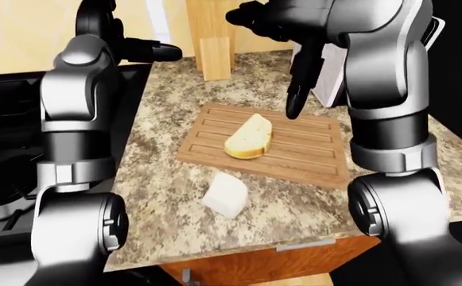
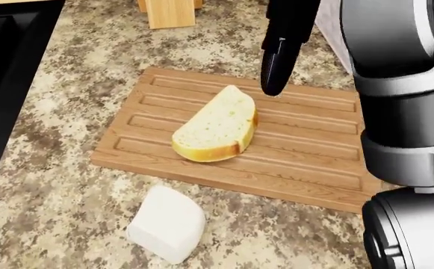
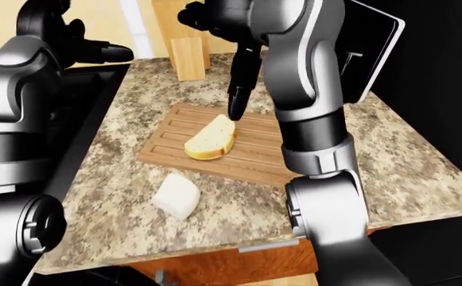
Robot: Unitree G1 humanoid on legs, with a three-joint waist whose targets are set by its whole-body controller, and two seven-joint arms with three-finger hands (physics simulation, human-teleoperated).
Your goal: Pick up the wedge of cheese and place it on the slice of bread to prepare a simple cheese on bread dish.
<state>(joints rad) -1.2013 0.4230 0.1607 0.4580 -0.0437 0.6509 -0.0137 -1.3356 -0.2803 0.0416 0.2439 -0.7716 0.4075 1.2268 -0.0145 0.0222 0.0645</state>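
A white wedge of cheese point(image 2: 166, 224) lies on the speckled counter, just below the wooden cutting board point(image 2: 314, 162) in the head view. A slice of bread point(image 2: 215, 126) lies flat on the board's left half. My right hand point(image 1: 282, 42) is open and empty, raised over the board's upper edge. One of its fingers point(image 2: 274, 67) points straight down just above and right of the bread, touching nothing. My left hand point(image 1: 160, 52) is open and empty, held high over the counter's upper left corner, far from the cheese.
A wooden knife block point(image 1: 215, 42) stands at the counter's top edge. A white ribbed box point(image 1: 332, 77) stands behind my right arm. A black stove point(image 1: 0, 137) borders the counter on the left. The counter's near edge point(image 1: 238, 250) runs below the cheese.
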